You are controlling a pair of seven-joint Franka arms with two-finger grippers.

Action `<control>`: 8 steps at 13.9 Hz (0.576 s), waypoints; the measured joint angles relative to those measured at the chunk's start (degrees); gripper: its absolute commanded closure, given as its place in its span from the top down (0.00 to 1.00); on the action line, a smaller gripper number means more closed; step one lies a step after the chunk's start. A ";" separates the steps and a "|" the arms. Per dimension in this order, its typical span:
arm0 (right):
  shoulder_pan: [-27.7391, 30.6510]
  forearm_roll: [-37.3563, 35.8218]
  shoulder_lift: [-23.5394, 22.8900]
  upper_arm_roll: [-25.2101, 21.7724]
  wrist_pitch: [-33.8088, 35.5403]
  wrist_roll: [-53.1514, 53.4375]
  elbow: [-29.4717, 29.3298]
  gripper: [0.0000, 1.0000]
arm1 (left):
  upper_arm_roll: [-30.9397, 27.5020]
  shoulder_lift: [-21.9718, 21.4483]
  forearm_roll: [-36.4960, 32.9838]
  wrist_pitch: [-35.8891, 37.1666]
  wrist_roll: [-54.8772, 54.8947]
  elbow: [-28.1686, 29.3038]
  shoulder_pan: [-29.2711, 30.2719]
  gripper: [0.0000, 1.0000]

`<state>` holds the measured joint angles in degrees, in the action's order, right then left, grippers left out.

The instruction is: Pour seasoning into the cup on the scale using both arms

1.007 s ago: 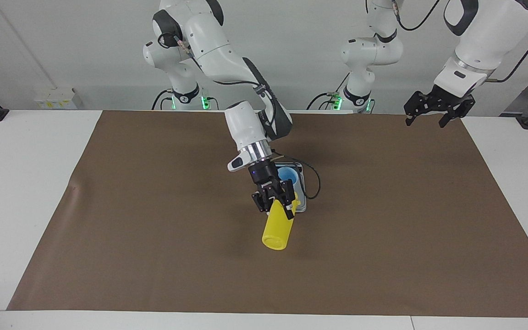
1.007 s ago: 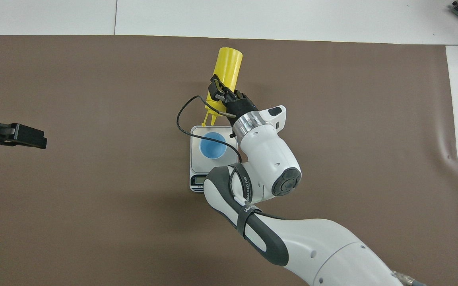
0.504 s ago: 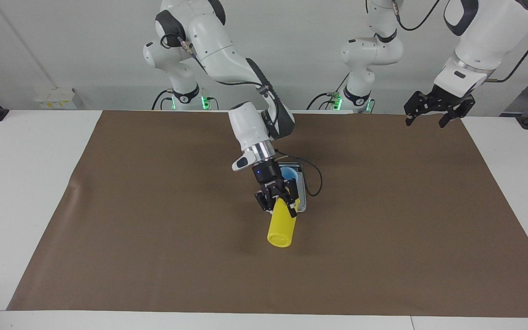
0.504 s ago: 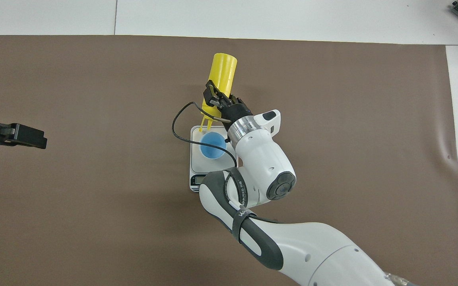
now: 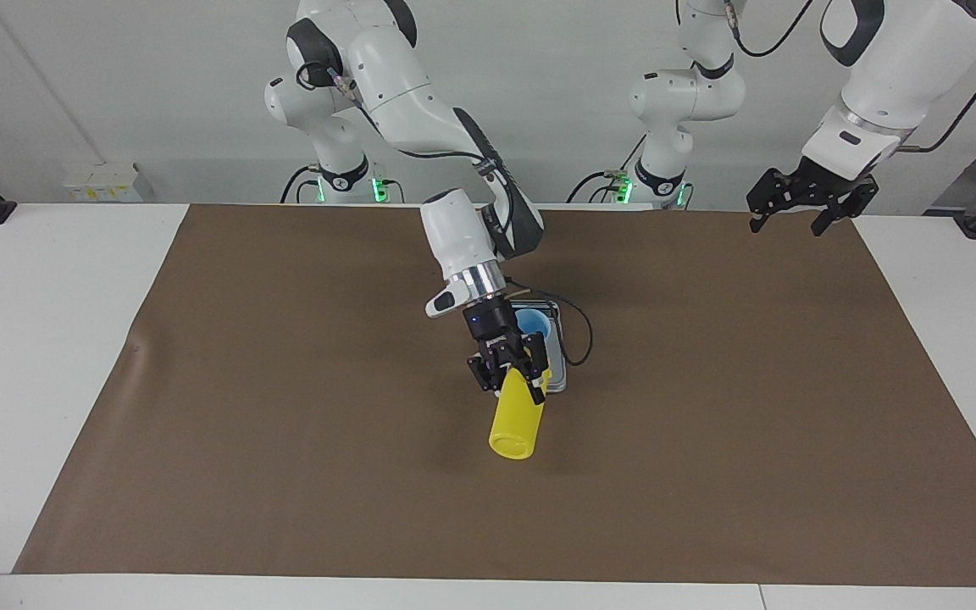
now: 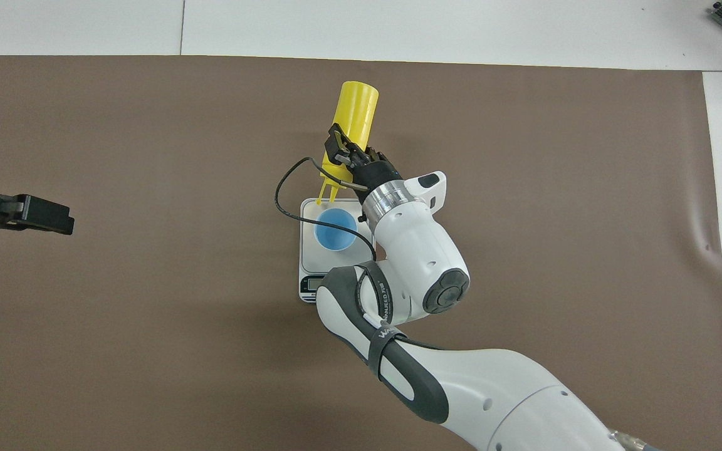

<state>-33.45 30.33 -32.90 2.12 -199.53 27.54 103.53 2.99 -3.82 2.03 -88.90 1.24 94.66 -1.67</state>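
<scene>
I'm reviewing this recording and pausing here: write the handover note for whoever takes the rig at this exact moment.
Right gripper: shut on the yellow bottle, held tilted in the air, nozzle end toward the cup, base pointing away from the robots.
Left gripper: open, empty, waiting raised at the left arm's end of the table.
Cup: upright on the scale, mid-table on the brown mat.
Done: bottle picked up, brought to the cup and tipped.
Left: whether seasoning has landed in the cup cannot be seen; finish the pour, then set the bottle down.
</scene>
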 measured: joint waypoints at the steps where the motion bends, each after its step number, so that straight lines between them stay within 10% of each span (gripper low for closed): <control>1: 0.09 0.06 0.08 -0.11 -0.02 0.00 -0.10 0.00 | 0.00 0.00 0.00 0.00 0.00 0.00 0.00 1.00; 8: -0.40 11.81 1.30 0.00 -0.14 0.00 -3.99 0.00 | 0.00 0.00 0.00 0.00 0.00 0.00 0.00 1.00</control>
<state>-33.85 42.14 -31.60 2.12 -199.66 27.54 99.54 2.99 -3.82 2.03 -88.90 1.24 94.66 -1.67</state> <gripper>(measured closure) 0.480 0.000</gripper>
